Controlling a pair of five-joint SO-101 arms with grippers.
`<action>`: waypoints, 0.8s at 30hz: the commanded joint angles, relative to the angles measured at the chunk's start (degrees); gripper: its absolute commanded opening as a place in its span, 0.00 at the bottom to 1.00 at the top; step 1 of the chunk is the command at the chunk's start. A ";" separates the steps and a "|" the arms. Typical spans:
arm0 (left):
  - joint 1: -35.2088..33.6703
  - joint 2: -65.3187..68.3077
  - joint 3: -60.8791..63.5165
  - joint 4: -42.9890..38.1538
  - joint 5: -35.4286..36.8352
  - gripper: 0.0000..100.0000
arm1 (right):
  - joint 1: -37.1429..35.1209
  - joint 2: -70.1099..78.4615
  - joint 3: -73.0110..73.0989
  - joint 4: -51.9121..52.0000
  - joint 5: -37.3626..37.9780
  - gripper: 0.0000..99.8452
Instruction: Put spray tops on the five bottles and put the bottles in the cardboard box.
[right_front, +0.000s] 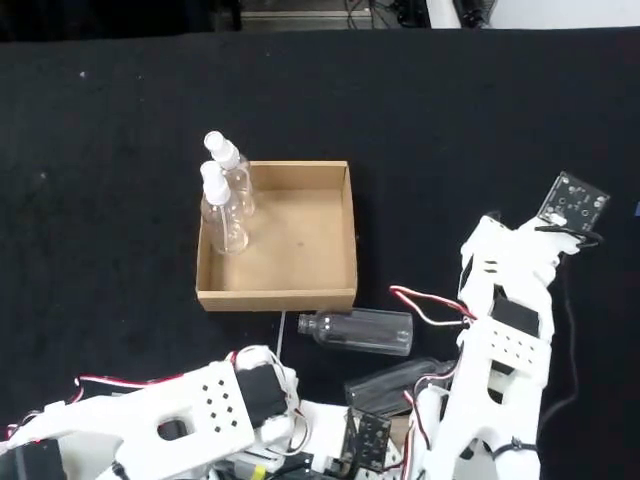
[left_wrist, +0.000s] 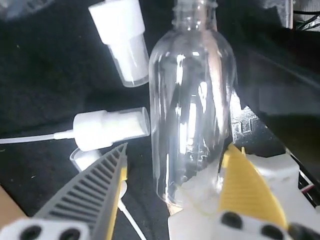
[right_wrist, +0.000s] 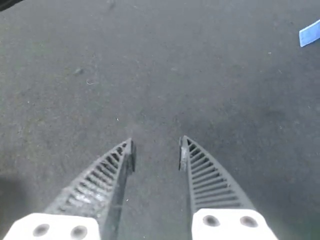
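The cardboard box (right_front: 300, 296) sits mid-table, and two bottles with white spray tops (right_front: 226, 205) stand in its far left corner. In front of the box a clear bottle without a top (right_front: 358, 331) lies on its side. Another bottle (right_front: 395, 383) lies nearer, between the arms. My left gripper (left_wrist: 177, 147) is open, with a clear topless bottle (left_wrist: 192, 100) between its fingers. Loose spray tops (left_wrist: 120, 40) (left_wrist: 107, 129) lie just beside that bottle. My right gripper (right_wrist: 157, 141) is open over bare black tabletop and holds nothing.
The left arm (right_front: 190, 412) lies low along the table's near edge. The right arm (right_front: 510, 320) stretches along the right side. A scrap of blue tape (right_wrist: 310, 32) lies on the black cloth. Open table surrounds the box at the far and left sides.
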 joint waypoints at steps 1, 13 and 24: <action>0.48 -0.88 0.48 -0.70 0.53 0.28 | 0.79 0.57 -3.91 0.35 -0.53 0.13; 1.01 -1.32 2.59 -4.04 0.35 0.27 | 0.79 0.57 -3.82 0.26 -0.53 0.13; 1.19 -1.32 4.26 -6.33 0.35 0.27 | 0.70 0.57 -3.82 0.18 -0.53 0.13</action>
